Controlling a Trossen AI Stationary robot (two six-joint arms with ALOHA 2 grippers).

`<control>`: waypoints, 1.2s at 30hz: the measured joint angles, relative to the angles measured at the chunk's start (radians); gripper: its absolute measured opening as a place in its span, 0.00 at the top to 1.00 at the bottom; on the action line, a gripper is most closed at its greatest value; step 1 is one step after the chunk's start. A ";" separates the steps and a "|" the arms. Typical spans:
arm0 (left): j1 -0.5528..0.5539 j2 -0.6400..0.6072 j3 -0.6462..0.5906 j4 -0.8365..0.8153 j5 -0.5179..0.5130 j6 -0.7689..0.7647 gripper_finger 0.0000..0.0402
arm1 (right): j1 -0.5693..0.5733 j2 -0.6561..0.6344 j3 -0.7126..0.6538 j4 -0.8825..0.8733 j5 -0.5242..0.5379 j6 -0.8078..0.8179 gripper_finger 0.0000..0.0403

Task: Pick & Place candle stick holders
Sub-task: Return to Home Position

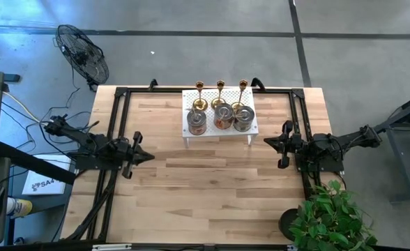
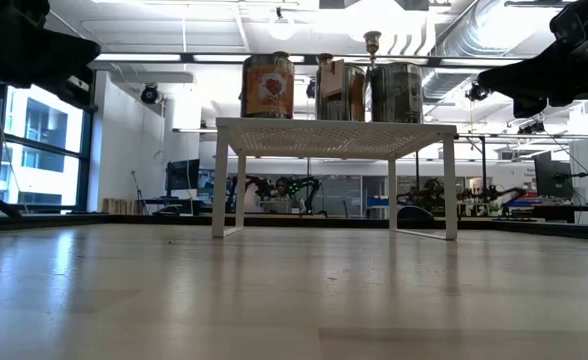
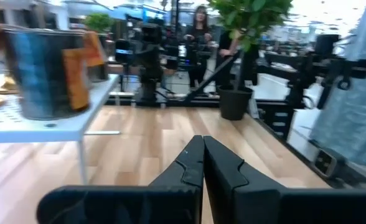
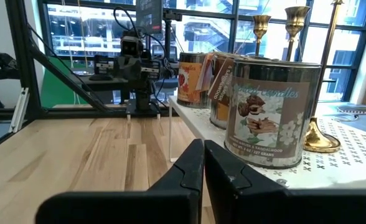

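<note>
Hanging above the table [image 1: 212, 195] near its left edge, the left gripper [image 1: 148, 156] has its two fingers [image 3: 186, 163] pressed flat together with nothing between them, tips aimed toward the middle of the table. Across from it, near the right edge, the right gripper [image 1: 269, 142] mirrors it: fingers [image 4: 189, 163] clenched on nothing, pointing inward. From table height both sit well clear of the wood.

Between and beyond them, a white perforated rack [image 1: 219, 133] stands at the middle of the table's rear edge. All six holders are on it. The three silver holders [image 1: 223, 117], squat round tins with printed labels, line the rack's front edge side by side, close together. The three gold holders [image 1: 220, 93] stand upright in a row along its rear edge, one behind each tin.

A potted plant [image 1: 330, 216] sits at the table's front right corner. A fan [image 1: 83, 52] stands on the floor beyond the rear left corner. A person [image 3: 200, 25] is visible far off in the room.
</note>
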 joint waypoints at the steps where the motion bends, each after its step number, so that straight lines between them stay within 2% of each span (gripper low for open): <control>1: 0.000 0.000 0.000 0.002 -0.016 0.002 1.00 | 0.000 0.000 0.000 0.000 0.000 0.000 0.98; 9: 0.000 0.000 -0.002 0.048 -0.102 0.084 1.00 | 0.000 0.000 0.000 0.000 0.000 0.000 0.98; 13: 0.001 0.000 -0.002 0.085 -0.110 0.114 1.00 | 0.000 0.000 0.000 0.000 0.000 0.000 0.98; 16: 0.001 0.000 -0.003 0.052 -0.104 0.131 1.00 | 0.000 0.000 0.000 0.000 0.000 0.000 0.98; 19: 0.001 0.003 -0.003 0.000 -0.093 0.112 1.00 | 0.000 0.000 0.000 0.000 0.000 0.000 0.98; 28: 0.001 0.030 -0.003 0.007 -0.103 0.030 1.00 | 0.000 0.000 0.000 0.000 0.000 0.000 0.99; 36: 0.000 0.029 -0.003 0.007 -0.071 0.027 1.00 | 0.000 0.000 0.000 0.000 0.000 0.000 0.98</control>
